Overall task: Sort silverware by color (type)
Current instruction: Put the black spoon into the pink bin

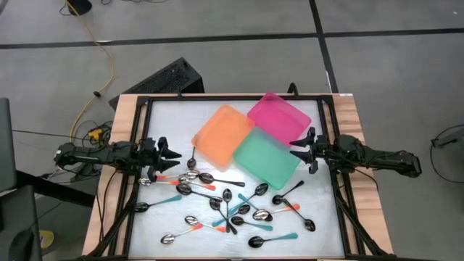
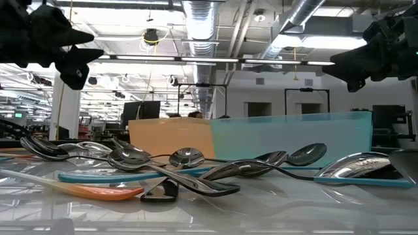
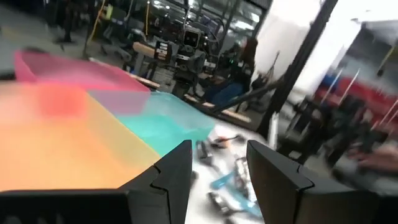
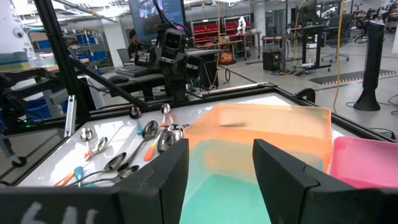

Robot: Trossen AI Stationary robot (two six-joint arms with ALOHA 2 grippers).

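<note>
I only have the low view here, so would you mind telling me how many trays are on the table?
Observer: Three. Behind the orange tray and the teal tray sits a pink tray, hidden from your view.
Operator: Thank you. Is any spoon in a tray yet?
Observer: None that I can see; from above the spoons all lie scattered on the table's near half.
Operator: And where are the grippers?
Observer: The left gripper is open at the left edge, the right gripper open over the teal tray's right edge, both empty.
</note>
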